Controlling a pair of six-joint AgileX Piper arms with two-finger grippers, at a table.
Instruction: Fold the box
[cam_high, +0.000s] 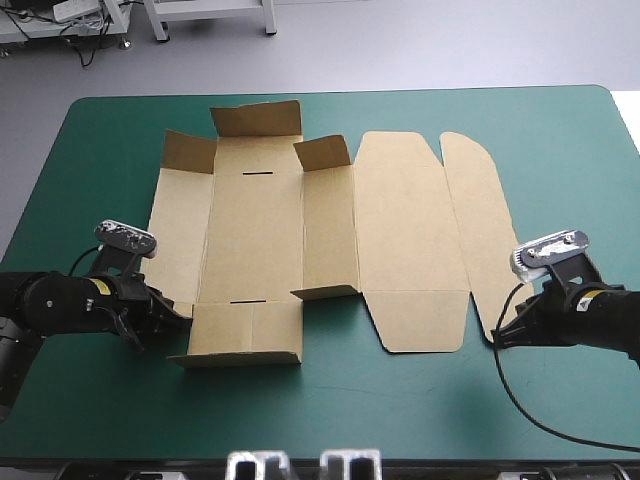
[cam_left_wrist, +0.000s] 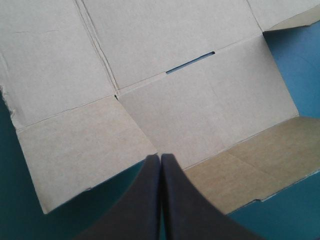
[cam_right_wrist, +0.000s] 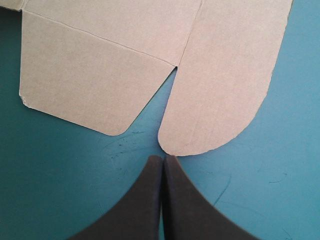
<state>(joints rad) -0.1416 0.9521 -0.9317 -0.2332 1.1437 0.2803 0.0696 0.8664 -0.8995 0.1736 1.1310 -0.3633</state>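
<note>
The box (cam_high: 260, 230) lies flat on the counter (cam_high: 100, 150) (far flaps raised). Left hand (cam_left_wrist: 160, 156) and right hand (cam_right_wrist: 163, 158) sit pinched together, empty.

No readable text, label or number anywhere (the box (cam_high: 255, 230) plain brown board)

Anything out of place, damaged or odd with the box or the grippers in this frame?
Nothing serious. The box lies mostly flat on the teal-green cover, a few end flaps standing up. One flap corner ahead of the right gripper looks slightly frayed. Both it and the left gripper are shut.
</note>
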